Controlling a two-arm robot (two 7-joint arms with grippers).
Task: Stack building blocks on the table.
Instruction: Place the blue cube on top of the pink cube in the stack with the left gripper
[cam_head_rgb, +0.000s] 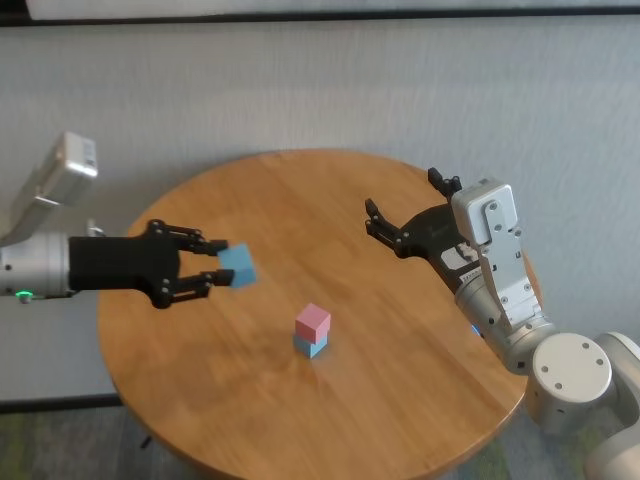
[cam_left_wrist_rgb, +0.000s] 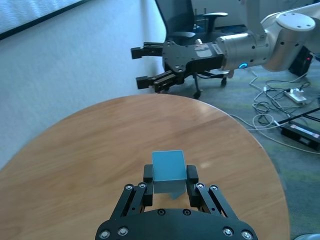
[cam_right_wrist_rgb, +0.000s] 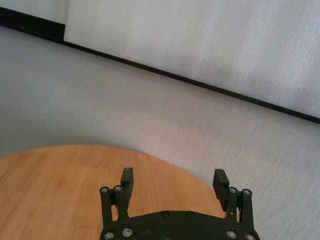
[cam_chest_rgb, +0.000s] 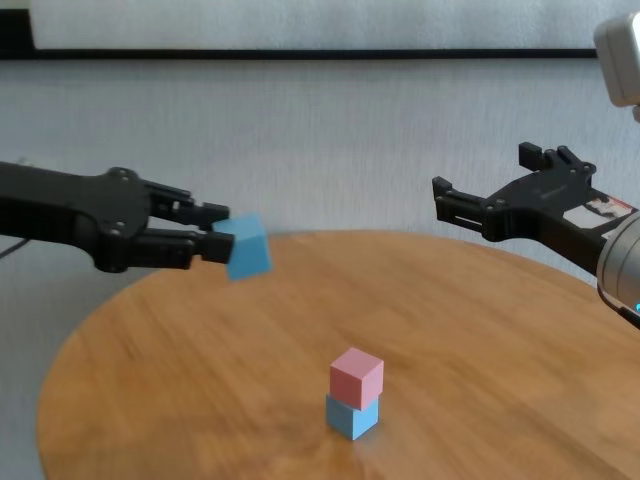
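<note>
The left arm reaches in level over the table's (cam_head_rgb: 400, 400) left side, its left gripper (cam_head_rgb: 222, 268) raised above the wood and clamped on a blue block (cam_head_rgb: 238, 266). The right arm is bent above the table's right edge, its right gripper (cam_head_rgb: 401, 207) held high with fingers spread wide, holding nothing.

The table (cam_head_rgb: 400, 400) is cut off by the head view's lower edge. In the chest view, the held blue block (cam_chest_rgb: 247, 246) is blurred. The lower blue block (cam_head_rgb: 311, 346) is mostly hidden beneath the pink block (cam_head_rgb: 313, 321).
</note>
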